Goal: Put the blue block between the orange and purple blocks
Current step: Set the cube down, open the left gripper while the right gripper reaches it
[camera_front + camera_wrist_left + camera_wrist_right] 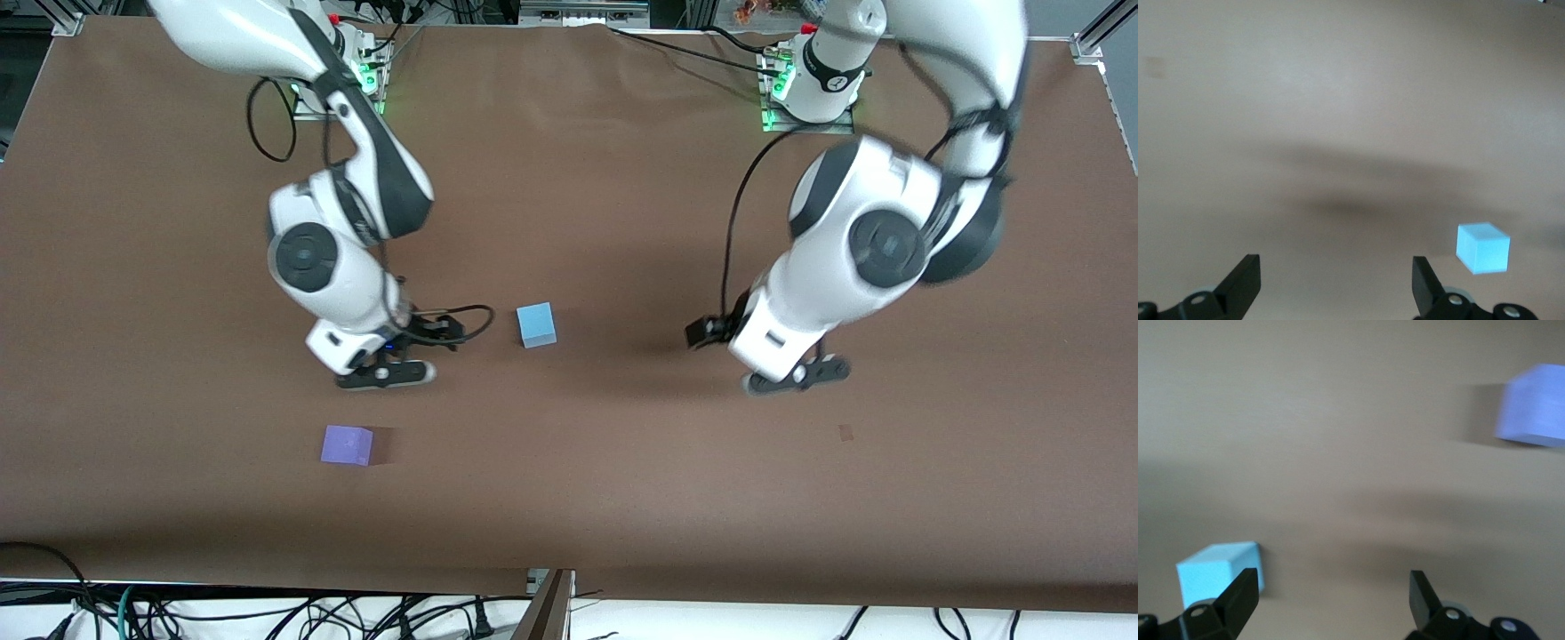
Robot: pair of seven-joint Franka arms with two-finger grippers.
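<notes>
With both grippers wide and empty, the right gripper (385, 374) should centre over the blue block (536, 324) at mid-frame, while the left gripper (797, 375) waits.

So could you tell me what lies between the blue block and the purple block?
Nothing: the front view shows only bare table between the blue block and the purple block.

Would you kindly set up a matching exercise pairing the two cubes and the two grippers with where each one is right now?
Things:
1. blue block
2. purple block
3. left gripper
4. right gripper

Places:
A. open, over bare table toward the left arm's end
B. on the table between the two grippers
C. open, over the table just above the purple block in the front view
D. nearest the front camera

Pairs: 1-B, 2-D, 3-A, 4-C
</notes>
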